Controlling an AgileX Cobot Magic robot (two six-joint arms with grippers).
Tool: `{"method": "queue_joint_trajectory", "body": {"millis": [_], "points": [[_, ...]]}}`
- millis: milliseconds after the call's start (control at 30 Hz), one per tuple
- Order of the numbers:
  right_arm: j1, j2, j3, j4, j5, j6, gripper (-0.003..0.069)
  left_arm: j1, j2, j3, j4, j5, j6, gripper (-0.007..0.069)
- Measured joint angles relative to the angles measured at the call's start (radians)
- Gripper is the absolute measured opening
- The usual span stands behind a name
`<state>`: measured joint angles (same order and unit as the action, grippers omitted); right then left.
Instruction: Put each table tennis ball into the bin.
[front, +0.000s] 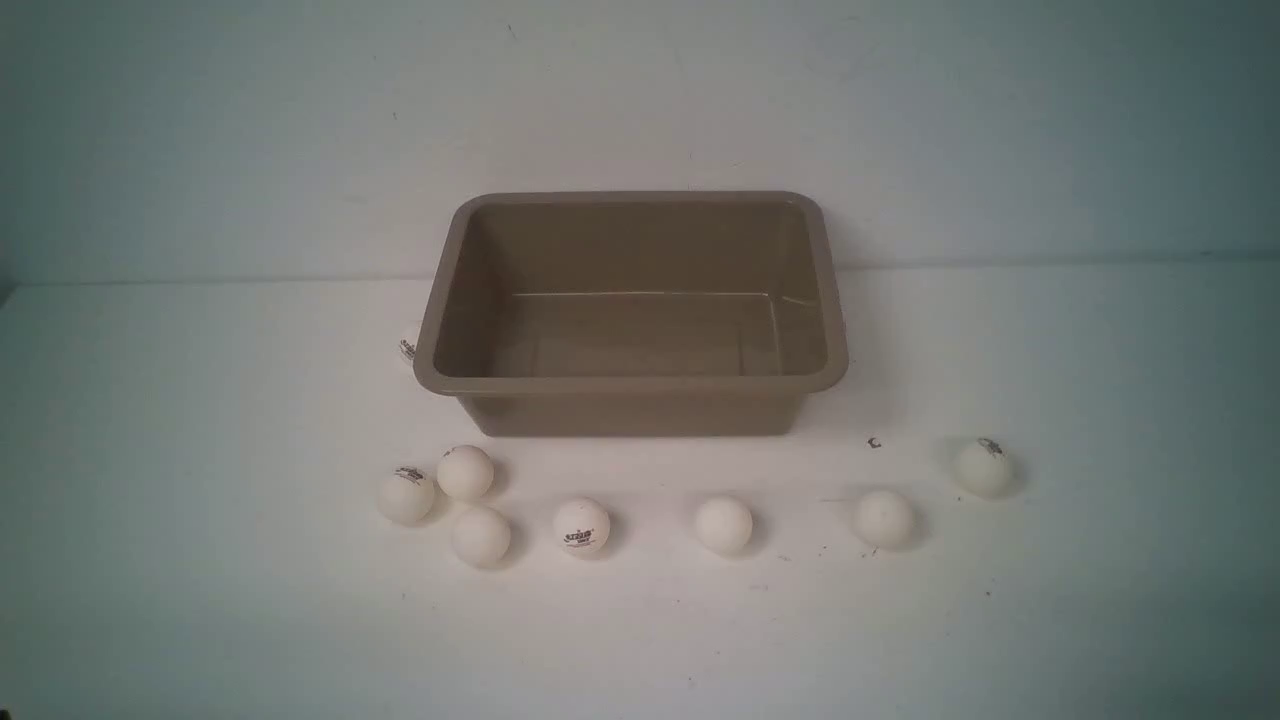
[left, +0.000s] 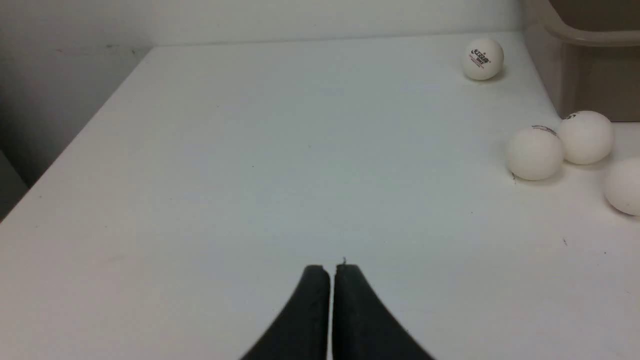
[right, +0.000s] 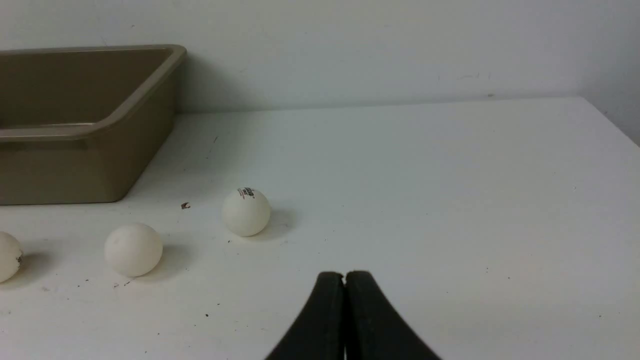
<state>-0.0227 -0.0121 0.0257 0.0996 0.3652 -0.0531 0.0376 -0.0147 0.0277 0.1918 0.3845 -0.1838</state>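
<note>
The taupe bin stands empty at the middle of the white table. Several white table tennis balls lie in a row in front of it, among them a cluster at the left, one with a dark logo and the rightmost. Another ball peeks out beside the bin's left wall. Neither arm shows in the front view. My left gripper is shut and empty, short of the left-hand balls. My right gripper is shut and empty, near the rightmost ball.
A wall rises right behind the bin. The table's left edge and right edge show in the wrist views. A small dark speck lies in front of the bin's right corner.
</note>
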Motion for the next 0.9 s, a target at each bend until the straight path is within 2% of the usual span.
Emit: {"method": "queue_joint_trajectory", "body": {"millis": [900], "points": [[0.0, 0.0, 0.0, 0.0, 0.0, 0.012, -0.0018, 0.0, 0.0, 0.0, 0.0, 0.0, 0.0, -0.0004]]}}
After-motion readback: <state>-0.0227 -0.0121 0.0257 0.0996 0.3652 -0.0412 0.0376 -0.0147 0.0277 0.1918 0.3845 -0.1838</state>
